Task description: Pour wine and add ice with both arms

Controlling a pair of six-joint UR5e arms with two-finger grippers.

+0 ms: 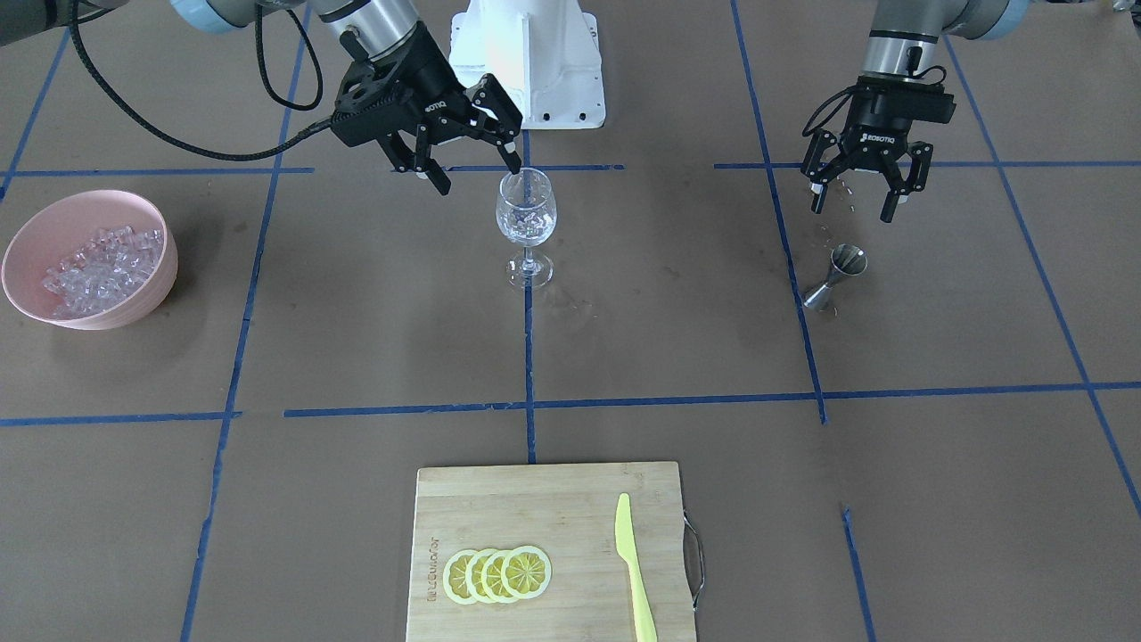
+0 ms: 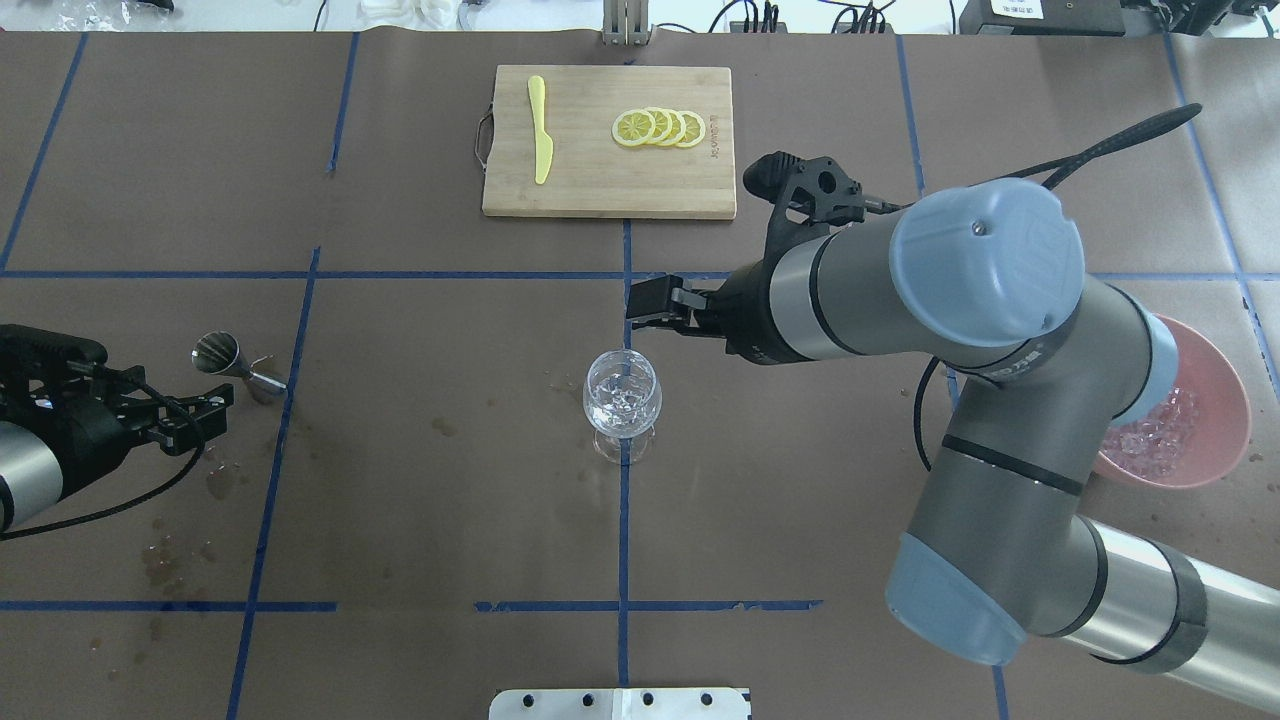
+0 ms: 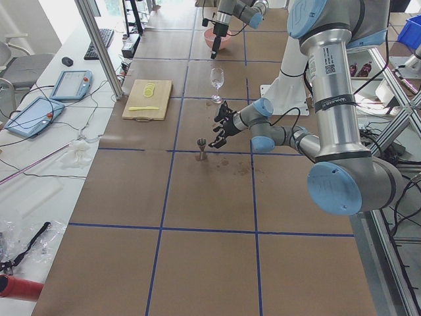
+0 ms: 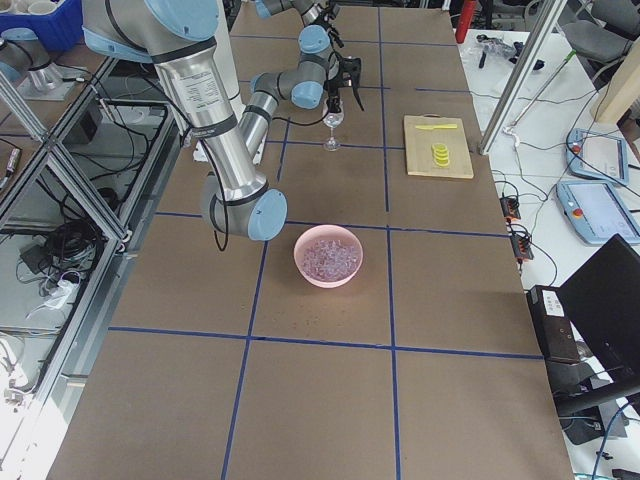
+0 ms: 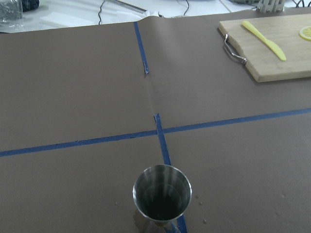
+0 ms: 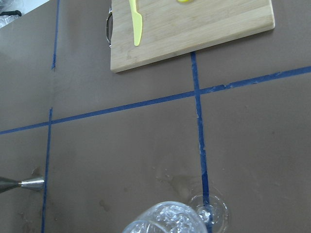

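Note:
A clear wine glass [image 1: 526,218] stands at the table's centre with ice cubes [image 1: 528,217] in its bowl; it also shows in the overhead view [image 2: 621,395]. My right gripper [image 1: 479,176] is open and empty, tilted, just above and beside the glass rim. A pink bowl [image 1: 27,245] at my right holds a heap of ice [image 1: 102,267]. My left gripper [image 1: 852,211] is open and empty, a little above a steel jigger [image 1: 838,276] that stands upright. The left wrist view looks down into the jigger [image 5: 162,196].
A wooden cutting board [image 1: 535,499] lies at the far table edge with several lemon slices [image 1: 497,573] and a yellow knife [image 1: 635,571]. The white pedestal [image 1: 526,58] stands behind the glass. Wet spots mark the paper near the jigger [image 2: 225,358].

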